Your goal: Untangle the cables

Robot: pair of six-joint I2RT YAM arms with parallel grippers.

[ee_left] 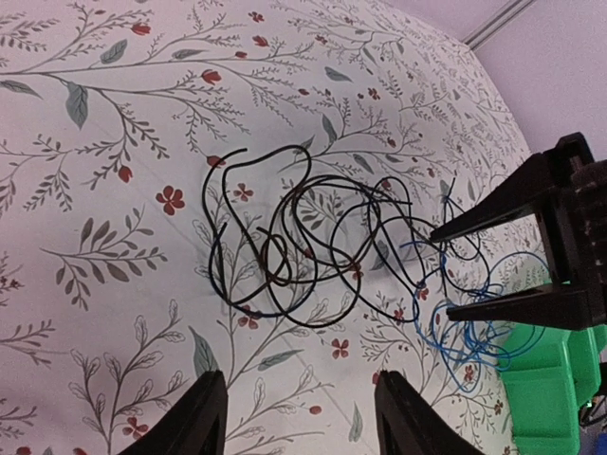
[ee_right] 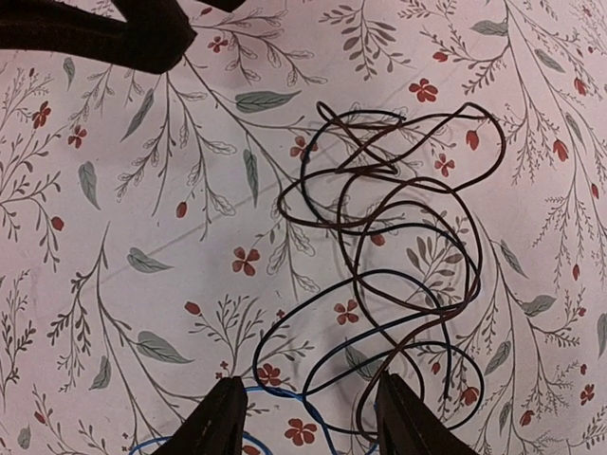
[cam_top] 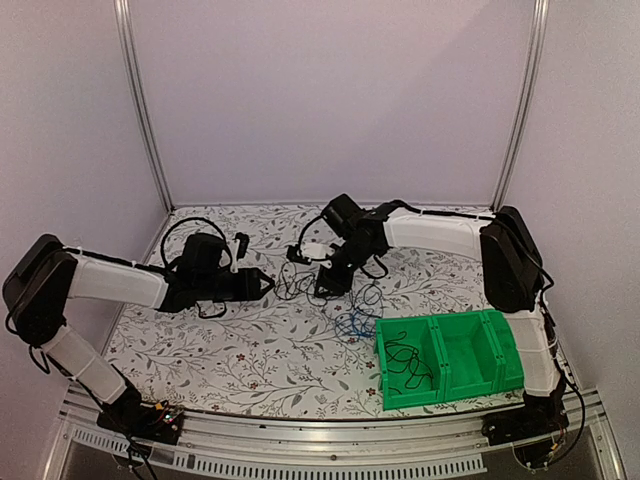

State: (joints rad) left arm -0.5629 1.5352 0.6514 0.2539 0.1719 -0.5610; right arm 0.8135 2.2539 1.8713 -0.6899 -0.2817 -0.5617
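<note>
L gripper [ee_left: 299, 381], R gripper [ee_left: 443, 272] flanking cables [ee_left: 321, 248]

In the left wrist view the left pincer [ee_left: 302, 393] shows only its fingertips, the rest cut off by the bottom edge. The right pincer [ee_left: 442, 272] runs out at the right edge, and its lower finger hides part of the blue cable [ee_left: 446, 341]. Of the green bin [ee_left: 545, 398] only a corner shows. In the right wrist view the blue cable leaves at the bottom edge. From above, the black cables [cam_top: 298, 285] are too small to count or to tell which strand crosses over, and the right arm [cam_top: 535, 350] covers the bin's right end.
</note>
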